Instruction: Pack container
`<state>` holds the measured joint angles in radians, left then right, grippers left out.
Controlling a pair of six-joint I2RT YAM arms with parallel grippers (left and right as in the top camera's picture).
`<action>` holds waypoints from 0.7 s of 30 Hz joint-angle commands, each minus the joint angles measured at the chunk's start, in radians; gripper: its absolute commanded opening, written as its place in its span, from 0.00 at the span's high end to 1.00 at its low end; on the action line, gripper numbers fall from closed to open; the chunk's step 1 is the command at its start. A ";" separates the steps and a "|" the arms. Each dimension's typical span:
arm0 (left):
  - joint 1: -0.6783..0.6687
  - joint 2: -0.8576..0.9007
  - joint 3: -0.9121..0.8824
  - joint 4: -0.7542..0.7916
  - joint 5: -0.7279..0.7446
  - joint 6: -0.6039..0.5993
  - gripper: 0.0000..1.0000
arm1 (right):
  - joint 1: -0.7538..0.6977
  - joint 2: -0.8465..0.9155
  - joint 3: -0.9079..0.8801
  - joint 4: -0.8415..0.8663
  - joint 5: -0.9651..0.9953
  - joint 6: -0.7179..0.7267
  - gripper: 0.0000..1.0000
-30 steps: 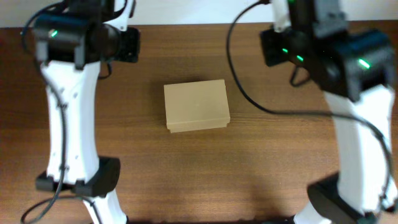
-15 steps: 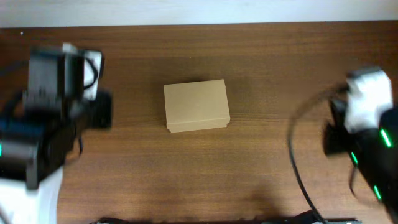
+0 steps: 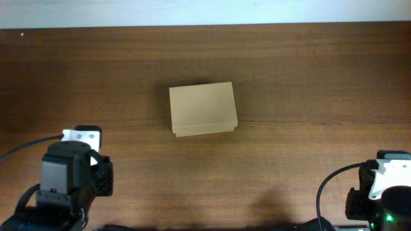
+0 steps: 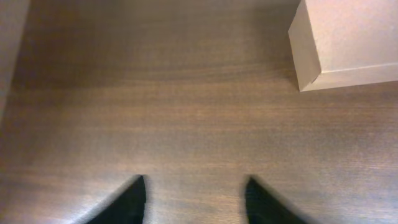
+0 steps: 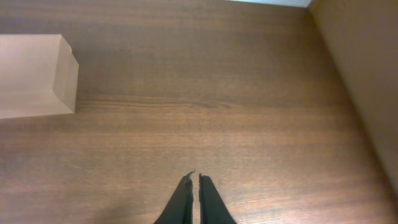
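- Your container point(image 3: 203, 109) sits flat around the middle of the table point(image 3: 302, 77), with its lid flap down.
- Your left gripper point(image 4: 196, 202) is partly open over the wood. In its wrist view the container pokes in at the top right corner, well apart from the fingers.
- Your right gripper point(image 5: 194, 186) has its tips pressed together, with just a sliver between them. The container is way off to its upper left.
- From overhead, the left arm point(image 3: 67, 186) sits bottom left and the right arm point(image 3: 385, 199) bottom right. Neither touches the container.
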<state>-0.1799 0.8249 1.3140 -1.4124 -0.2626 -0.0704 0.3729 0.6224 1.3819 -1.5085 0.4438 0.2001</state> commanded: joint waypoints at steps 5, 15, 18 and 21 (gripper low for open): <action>0.005 0.000 -0.012 0.006 -0.015 -0.008 0.00 | 0.000 -0.012 -0.007 0.004 0.006 0.026 0.01; 0.005 0.000 -0.012 0.006 -0.015 -0.008 0.00 | 0.000 -0.012 -0.007 0.004 0.005 0.026 0.01; 0.005 0.000 -0.012 0.006 -0.014 -0.008 0.01 | 0.000 -0.012 -0.007 0.004 0.005 0.026 0.01; 0.005 0.000 -0.012 0.006 -0.015 -0.008 0.00 | 0.000 -0.012 -0.007 0.004 0.005 0.026 0.01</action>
<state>-0.1799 0.8284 1.3067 -1.4101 -0.2665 -0.0757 0.3729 0.6205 1.3815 -1.5078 0.4438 0.2104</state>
